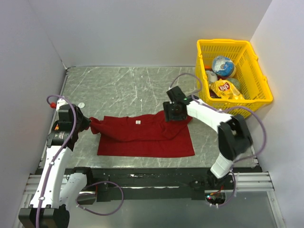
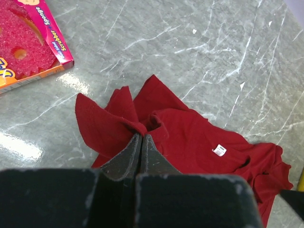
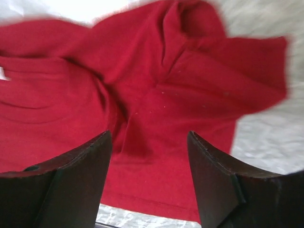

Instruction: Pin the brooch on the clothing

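Observation:
The clothing (image 1: 142,137), a dark-red T-shirt with a small white neck label (image 1: 138,122), lies flat across the middle of the table. My left gripper (image 1: 88,124) is shut on a bunched fold of its left sleeve; in the left wrist view the jaws (image 2: 141,136) meet on the red cloth (image 2: 190,137). My right gripper (image 1: 172,114) hangs open just above the shirt's right shoulder, with nothing between its fingers (image 3: 149,135) but the cloth (image 3: 156,80) below. The brooch (image 1: 81,104), a tiny whitish disc, rests on the table behind the left gripper.
A yellow basket (image 1: 223,42) with snack packets and a ball stands at the back right. An orange-and-pink sponge packet (image 2: 28,42) lies on the marble table left of the shirt. White walls close in the left, back and right.

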Motion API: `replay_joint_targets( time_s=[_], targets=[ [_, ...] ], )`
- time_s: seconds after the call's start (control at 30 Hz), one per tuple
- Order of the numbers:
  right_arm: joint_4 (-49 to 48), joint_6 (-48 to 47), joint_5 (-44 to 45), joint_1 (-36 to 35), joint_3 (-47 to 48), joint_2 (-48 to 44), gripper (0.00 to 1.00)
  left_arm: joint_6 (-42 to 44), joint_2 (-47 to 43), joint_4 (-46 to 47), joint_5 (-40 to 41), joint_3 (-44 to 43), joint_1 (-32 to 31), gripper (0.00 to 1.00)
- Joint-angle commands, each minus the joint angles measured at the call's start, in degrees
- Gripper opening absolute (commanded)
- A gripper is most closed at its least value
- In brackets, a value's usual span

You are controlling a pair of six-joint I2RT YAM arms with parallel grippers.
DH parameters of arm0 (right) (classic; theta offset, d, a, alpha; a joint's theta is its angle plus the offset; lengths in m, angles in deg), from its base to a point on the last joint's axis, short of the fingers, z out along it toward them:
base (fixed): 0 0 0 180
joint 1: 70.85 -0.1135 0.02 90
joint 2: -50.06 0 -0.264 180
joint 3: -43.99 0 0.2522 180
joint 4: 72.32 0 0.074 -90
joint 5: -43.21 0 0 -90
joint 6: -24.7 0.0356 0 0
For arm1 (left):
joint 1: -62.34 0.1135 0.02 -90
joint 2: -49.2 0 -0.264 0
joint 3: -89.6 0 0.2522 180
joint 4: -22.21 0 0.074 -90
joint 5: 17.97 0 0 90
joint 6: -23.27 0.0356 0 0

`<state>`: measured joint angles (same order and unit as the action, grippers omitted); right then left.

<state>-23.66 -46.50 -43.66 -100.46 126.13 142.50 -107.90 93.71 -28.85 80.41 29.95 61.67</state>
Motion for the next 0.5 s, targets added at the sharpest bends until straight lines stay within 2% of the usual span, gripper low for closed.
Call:
replay_joint_targets(
  time_s=[0.0,0.47],
  targets=[
    [3.61,0.79,-0.06,-0.80,4.83,7.03,0.70,0.30,0.57,2.14,-1.00,-1.13,0.23,0.01],
    [1.23,1.76,4.24,-0.89,9.75,18.12,0.61,0.74,1.28,3.02,-1.44,-0.87,0.23,0.01]
  ],
)
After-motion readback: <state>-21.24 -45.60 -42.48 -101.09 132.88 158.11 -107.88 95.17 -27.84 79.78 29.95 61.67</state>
